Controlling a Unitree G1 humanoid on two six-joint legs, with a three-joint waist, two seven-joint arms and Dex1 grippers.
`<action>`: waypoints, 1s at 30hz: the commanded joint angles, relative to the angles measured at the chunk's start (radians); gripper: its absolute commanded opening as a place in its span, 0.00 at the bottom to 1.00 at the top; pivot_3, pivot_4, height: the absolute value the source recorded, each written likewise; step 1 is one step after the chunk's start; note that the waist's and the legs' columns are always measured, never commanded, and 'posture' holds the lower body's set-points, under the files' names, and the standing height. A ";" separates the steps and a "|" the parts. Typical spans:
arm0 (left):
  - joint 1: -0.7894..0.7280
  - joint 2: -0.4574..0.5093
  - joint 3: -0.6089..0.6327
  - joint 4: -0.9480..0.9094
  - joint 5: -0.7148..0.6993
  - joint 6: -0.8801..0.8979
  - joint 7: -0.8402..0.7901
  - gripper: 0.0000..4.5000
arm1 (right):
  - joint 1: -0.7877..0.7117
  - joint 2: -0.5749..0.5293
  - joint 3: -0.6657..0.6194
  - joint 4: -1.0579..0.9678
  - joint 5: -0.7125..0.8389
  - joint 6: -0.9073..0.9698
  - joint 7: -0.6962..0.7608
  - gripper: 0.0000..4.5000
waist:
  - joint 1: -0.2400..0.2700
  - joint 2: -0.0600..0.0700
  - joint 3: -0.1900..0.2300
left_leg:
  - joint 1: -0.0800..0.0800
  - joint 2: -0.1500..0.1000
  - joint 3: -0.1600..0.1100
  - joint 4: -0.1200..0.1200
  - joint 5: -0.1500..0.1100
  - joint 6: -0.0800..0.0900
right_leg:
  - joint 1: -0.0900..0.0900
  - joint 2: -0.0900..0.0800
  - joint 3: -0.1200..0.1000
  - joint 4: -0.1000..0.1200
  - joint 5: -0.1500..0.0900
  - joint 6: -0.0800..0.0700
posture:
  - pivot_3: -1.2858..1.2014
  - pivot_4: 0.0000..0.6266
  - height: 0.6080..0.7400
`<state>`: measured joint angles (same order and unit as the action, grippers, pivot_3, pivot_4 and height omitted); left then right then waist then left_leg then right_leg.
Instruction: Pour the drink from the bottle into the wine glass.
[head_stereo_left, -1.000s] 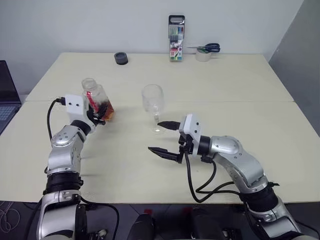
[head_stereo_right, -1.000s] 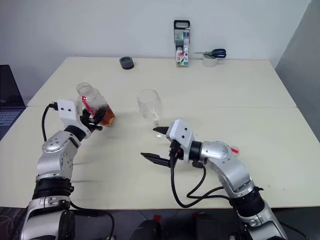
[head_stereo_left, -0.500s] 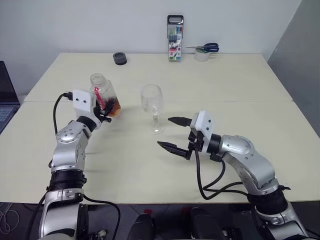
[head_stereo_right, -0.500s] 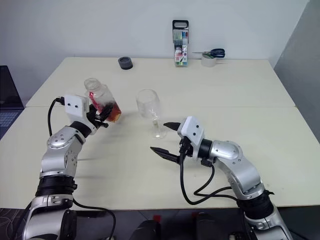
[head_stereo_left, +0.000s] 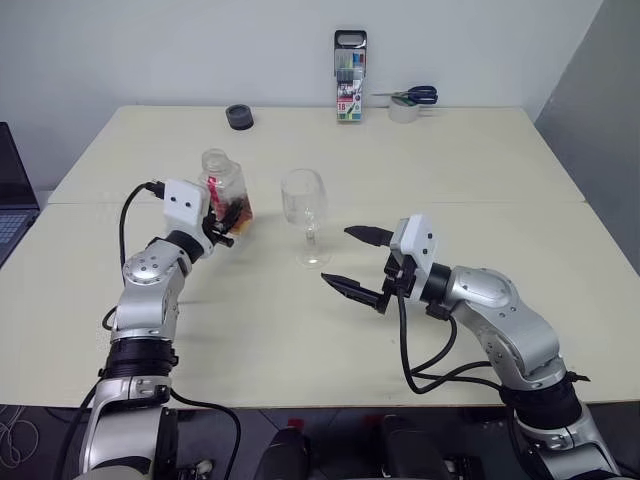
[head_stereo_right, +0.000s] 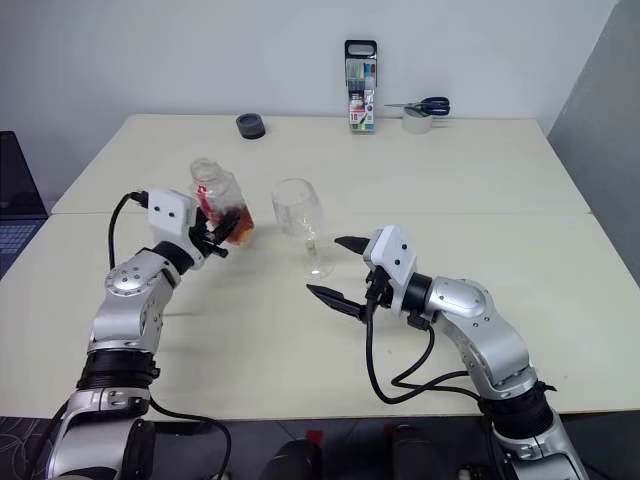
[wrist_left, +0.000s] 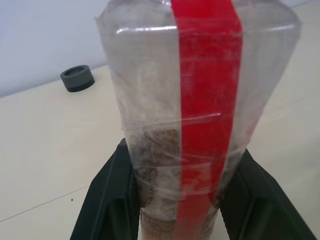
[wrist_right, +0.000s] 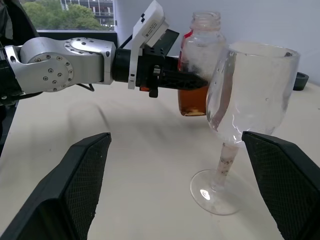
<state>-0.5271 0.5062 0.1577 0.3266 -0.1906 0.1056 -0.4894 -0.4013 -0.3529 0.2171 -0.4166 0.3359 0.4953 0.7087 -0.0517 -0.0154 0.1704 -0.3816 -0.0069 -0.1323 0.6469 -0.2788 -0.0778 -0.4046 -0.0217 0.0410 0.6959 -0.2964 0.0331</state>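
Cream table (head_stereo_left: 420, 160) against a white wall (head_stereo_left: 200, 50). Left gripper (head_stereo_left: 222, 222) clamps the clear plastic bottle (head_stereo_left: 228, 190); the clear stemmed wine glass (head_stereo_left: 305, 200) stands just beyond the right gripper (head_stereo_left: 358, 262), whose fingers are apart.

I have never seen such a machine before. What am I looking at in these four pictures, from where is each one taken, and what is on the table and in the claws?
This is a humanoid robot with two arms, each ending in a two-fingered gripper. Two pictures come from cameras on its head, looking down over the arms. The other two come from cameras on its wrists, looking along the fingers.

The left gripper is shut on a clear bottle with no cap on, holding a brownish drink. The right gripper is open beside an empty wine glass standing on the table.

At the table's far edge are a marker-pen case, scissors lying on a tape roll, and a small dark round object.
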 joint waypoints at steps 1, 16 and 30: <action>-0.035 0.008 0.007 -0.057 0.003 -0.020 0.004 0.37 | -0.012 -0.001 -0.021 -0.040 0.020 -0.004 -0.007 1.00 | 0.000 0.000 0.000 | 0.000 0.000 0.000 0.000 0.000 0.000 | 0.000 0.000 0.000 0.000 0.000 0.000 | 0.52 0.24 1.00; -0.066 0.009 -0.023 -0.107 0.018 0.031 -0.005 0.37 | -0.020 0.013 -0.017 -0.028 0.010 -0.017 -0.032 1.00 | -0.001 0.000 0.000 | 0.000 0.000 0.000 0.000 0.000 0.000 | 0.000 0.000 0.000 0.000 0.000 0.000 | 0.52 0.24 1.00; -0.134 0.109 -0.122 -0.109 0.250 -0.160 0.027 0.37 | -0.072 0.082 -0.049 -0.001 0.016 -0.012 -0.101 1.00 | -0.002 0.000 0.000 | 0.000 0.000 0.000 0.000 0.000 0.000 | 0.000 0.000 0.000 0.000 0.000 0.000 | 0.52 0.24 1.00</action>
<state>-0.6221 0.5934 0.0355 0.2495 0.0288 0.0008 -0.4817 -0.4537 -0.2781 0.1827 -0.4057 0.3357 0.4910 0.6151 -0.0533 -0.0156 0.1706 -0.3818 -0.0072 -0.1324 0.6469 -0.2787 -0.0780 -0.4048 -0.0217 0.0411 0.6960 -0.2964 0.0332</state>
